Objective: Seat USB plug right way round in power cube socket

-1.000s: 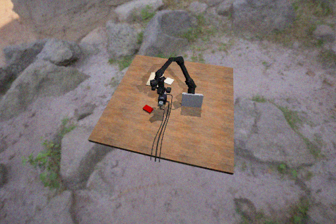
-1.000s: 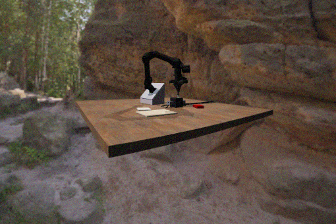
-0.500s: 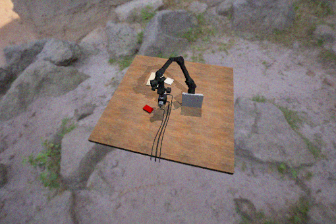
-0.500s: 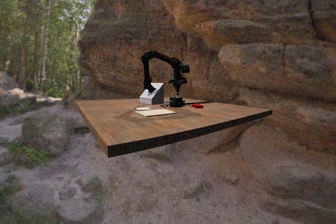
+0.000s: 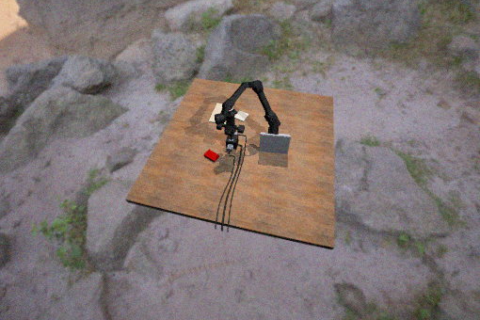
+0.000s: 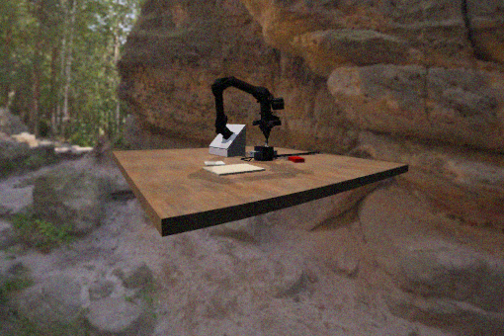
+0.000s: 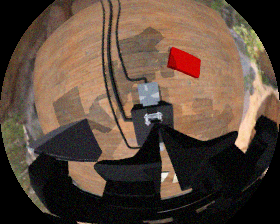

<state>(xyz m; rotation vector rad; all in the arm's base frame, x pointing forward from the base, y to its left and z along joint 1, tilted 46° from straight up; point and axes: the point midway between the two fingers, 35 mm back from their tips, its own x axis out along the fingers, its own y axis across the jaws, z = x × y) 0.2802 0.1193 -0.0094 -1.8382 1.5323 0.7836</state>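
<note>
The black power cube [image 5: 232, 142] [image 6: 264, 153] [image 7: 142, 131] stands on the wooden table. A pale socket outline [image 7: 146, 120] shows on the face turned to the wrist camera. My gripper [image 6: 267, 141] [image 7: 158, 127] points down right over the cube, its fingertips nearly together. It is shut on the USB plug, of which only a small pale bit [image 6: 267, 145] shows between the fingertips and the cube top in the exterior view. The fingers hide most of the plug in the wrist view. Its depth in the socket and which way round it is cannot be told.
A light grey block [image 7: 148, 94] with a cable sits against the cube. Black cables [image 5: 231, 190] [image 7: 105, 60] run across the table. A red block [image 5: 212, 155] [image 6: 295, 159] [image 7: 185, 63] lies nearby. A grey wedge [image 5: 275, 143] [image 6: 236, 142] and cream flat pieces [image 5: 242, 116] [image 6: 234, 169] are also there.
</note>
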